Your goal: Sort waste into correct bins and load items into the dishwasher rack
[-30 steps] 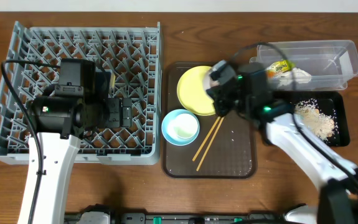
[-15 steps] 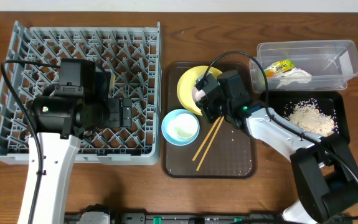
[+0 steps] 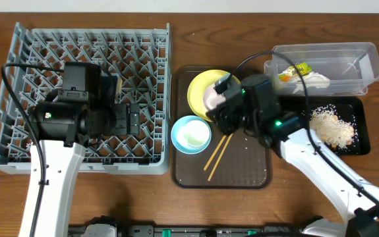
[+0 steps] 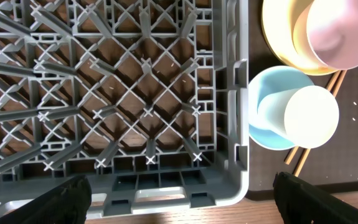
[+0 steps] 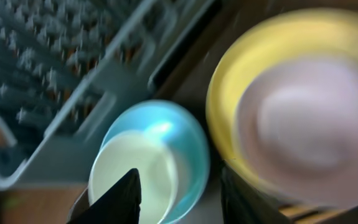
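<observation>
The yellow plate lies on the brown tray with a pinkish-white bowl resting on it. The light blue bowl sits in front of it with the small white cup inside. The chopsticks lie to the right of the blue bowl. My right gripper is open and empty, above the gap between the blue bowl and the plate. My left gripper is open and empty over the right side of the grey rack. The wrapper and tissue lie in the clear tub. Crumbs lie in the black tray.
The brown serving tray lies between the rack and the two bins. My right arm's cable arcs over the tub's left end. The wooden table shows in front of the rack and tray.
My right arm has shifted a little over the brown tray, its gripper now between plate and blue bowl. The pinkish-white bowl rests on the plate. The left arm has not moved.
</observation>
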You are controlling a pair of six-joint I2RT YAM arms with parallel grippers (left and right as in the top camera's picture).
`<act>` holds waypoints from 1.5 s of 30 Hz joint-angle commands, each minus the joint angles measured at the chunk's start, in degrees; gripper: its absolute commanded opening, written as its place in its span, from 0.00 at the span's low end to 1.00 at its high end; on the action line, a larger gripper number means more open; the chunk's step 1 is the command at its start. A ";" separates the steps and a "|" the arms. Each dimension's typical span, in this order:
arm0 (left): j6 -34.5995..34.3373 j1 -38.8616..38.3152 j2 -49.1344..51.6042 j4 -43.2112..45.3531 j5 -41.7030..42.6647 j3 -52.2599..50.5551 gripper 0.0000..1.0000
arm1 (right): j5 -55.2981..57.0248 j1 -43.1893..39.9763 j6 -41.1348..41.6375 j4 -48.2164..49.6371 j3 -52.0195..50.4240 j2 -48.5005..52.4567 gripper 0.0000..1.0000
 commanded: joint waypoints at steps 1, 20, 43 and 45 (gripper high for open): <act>0.63 -0.22 0.33 -0.11 -0.09 -0.48 0.95 | -1.05 2.05 3.87 -1.75 0.24 2.21 0.39; -0.79 -0.22 0.33 -0.11 -0.07 -0.48 0.95 | 6.03 2.78 7.34 -0.42 1.77 5.27 0.01; -3.56 -0.61 15.45 23.85 69.85 -1.62 0.95 | -44.92 -20.55 23.02 15.96 3.56 1.05 0.01; -3.56 -1.14 17.66 26.82 75.89 -1.62 0.95 | -46.42 -20.44 24.13 17.86 3.56 1.73 0.01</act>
